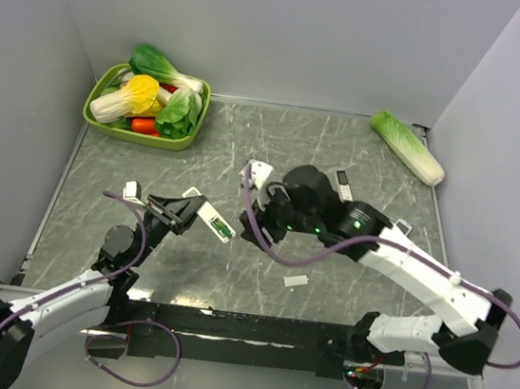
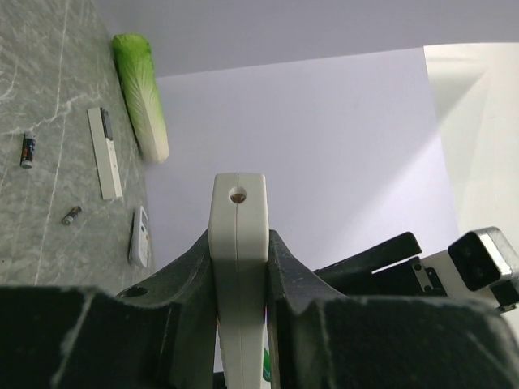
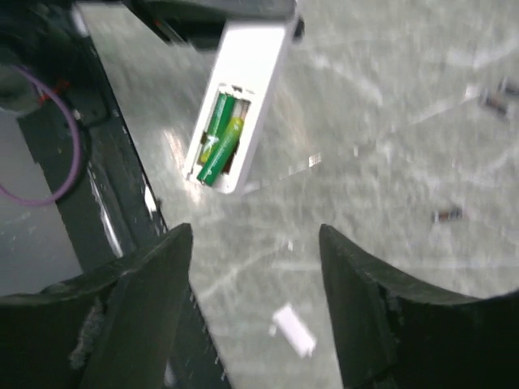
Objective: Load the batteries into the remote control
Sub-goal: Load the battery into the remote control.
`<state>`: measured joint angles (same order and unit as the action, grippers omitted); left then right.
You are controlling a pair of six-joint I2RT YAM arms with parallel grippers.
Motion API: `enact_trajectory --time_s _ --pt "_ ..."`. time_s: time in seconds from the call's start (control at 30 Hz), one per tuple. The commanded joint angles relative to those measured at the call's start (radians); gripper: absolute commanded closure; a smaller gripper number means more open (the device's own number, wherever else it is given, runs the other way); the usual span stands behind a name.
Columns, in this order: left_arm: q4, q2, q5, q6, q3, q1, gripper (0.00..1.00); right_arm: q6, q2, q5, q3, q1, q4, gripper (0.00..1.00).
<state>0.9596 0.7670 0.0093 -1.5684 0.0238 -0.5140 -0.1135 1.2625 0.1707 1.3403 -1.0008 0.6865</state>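
My left gripper point(image 1: 190, 212) is shut on the long white remote control point(image 1: 214, 219) and holds it above the table, back side up. In the left wrist view the remote point(image 2: 238, 243) stands edge-on between the fingers. In the right wrist view two green batteries point(image 3: 217, 138) lie in the remote's point(image 3: 243, 89) open green-lined recess, one slightly askew. My right gripper point(image 3: 255, 235) is open and empty, hovering just right of the remote; it also shows in the top view point(image 1: 263, 209).
A small white cover piece point(image 1: 296, 281) lies on the table point(image 1: 343, 292). A white remote with a black end point(image 1: 344, 184) and a shorter remote point(image 2: 139, 237) lie at the right, and two dark cells point(image 2: 28, 150) lie near the middle. A cabbage point(image 1: 407, 147) and a green vegetable basket point(image 1: 95, 115) sit at the back.
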Motion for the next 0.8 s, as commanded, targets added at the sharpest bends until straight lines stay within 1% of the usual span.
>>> enact_trajectory --time_s 0.0,0.03,0.07,0.13,0.17,0.2,0.23,0.37,0.43,0.5,0.57,0.77 --pt "-0.024 -0.035 0.053 0.011 -0.084 0.005 0.98 -0.164 -0.152 0.165 -0.147 0.019 -0.263 0.32" --pt "-0.042 -0.035 0.064 0.013 -0.079 0.006 0.98 -0.185 -0.188 0.234 -0.194 0.025 -0.287 0.34" --pt "-0.047 -0.032 0.087 0.019 -0.064 0.008 0.98 -0.201 -0.202 0.259 -0.211 0.028 -0.332 0.35" --pt "-0.047 -0.017 0.113 0.022 -0.052 0.008 0.98 -0.245 -0.224 0.355 -0.242 0.042 -0.35 0.39" --pt "-0.044 0.0 0.136 0.018 -0.044 0.009 0.98 -0.261 -0.229 0.392 -0.248 0.047 -0.367 0.39" --pt "-0.035 0.008 0.144 0.015 -0.041 0.009 0.98 -0.285 -0.229 0.42 -0.253 0.051 -0.372 0.4" --pt "-0.019 0.018 0.153 0.013 -0.041 0.009 0.99 -0.299 -0.227 0.481 -0.259 0.06 -0.375 0.41" --pt "0.008 0.06 0.179 0.013 -0.03 0.009 0.99 -0.351 -0.2 0.587 -0.259 0.079 -0.378 0.43" --pt "0.002 0.064 0.19 0.021 -0.03 0.009 0.98 -0.379 -0.177 0.608 -0.254 0.083 -0.367 0.49" --pt "-0.018 0.06 0.193 0.034 -0.004 0.009 0.99 -0.399 -0.149 0.625 -0.248 0.091 -0.355 0.54" --pt "-0.024 0.048 0.193 0.044 0.002 0.009 0.99 -0.413 -0.127 0.636 -0.236 0.096 -0.326 0.54" --pt "-0.079 0.014 0.19 0.074 0.025 0.009 0.99 -0.448 -0.048 0.641 -0.201 0.096 -0.262 0.6"
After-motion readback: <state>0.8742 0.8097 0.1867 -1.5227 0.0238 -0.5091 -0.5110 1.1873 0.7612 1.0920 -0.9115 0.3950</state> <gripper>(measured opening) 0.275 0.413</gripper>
